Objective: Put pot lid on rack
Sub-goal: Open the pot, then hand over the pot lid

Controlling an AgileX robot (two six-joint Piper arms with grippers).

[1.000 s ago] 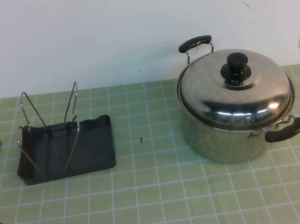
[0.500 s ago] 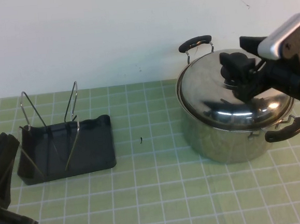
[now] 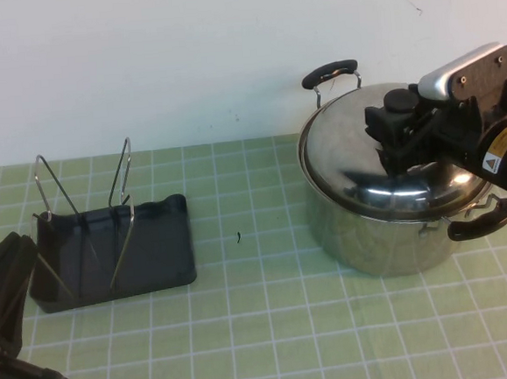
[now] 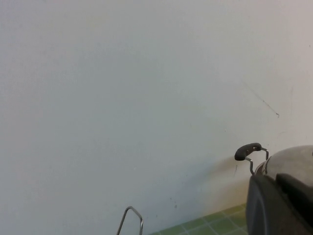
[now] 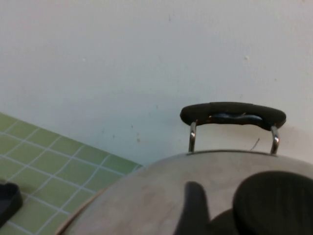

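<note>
Two grippers: right gripper [image 3: 391, 130], fingers spread about the knob [image 3: 397, 101] of the pot lid [image 3: 357, 159] atop the pot [image 3: 372, 242]; rack [image 3: 157, 250] lies well leftward, beside the left gripper [image 3: 6, 288], state unclear.

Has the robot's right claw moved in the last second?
Yes. The right gripper came in from the right edge, reaching left over the shiny domed steel pot lid to its black knob.

Steel pot [image 3: 389, 236], green checked mat [image 3: 273, 328], white wall [image 3: 182, 63]
</note>
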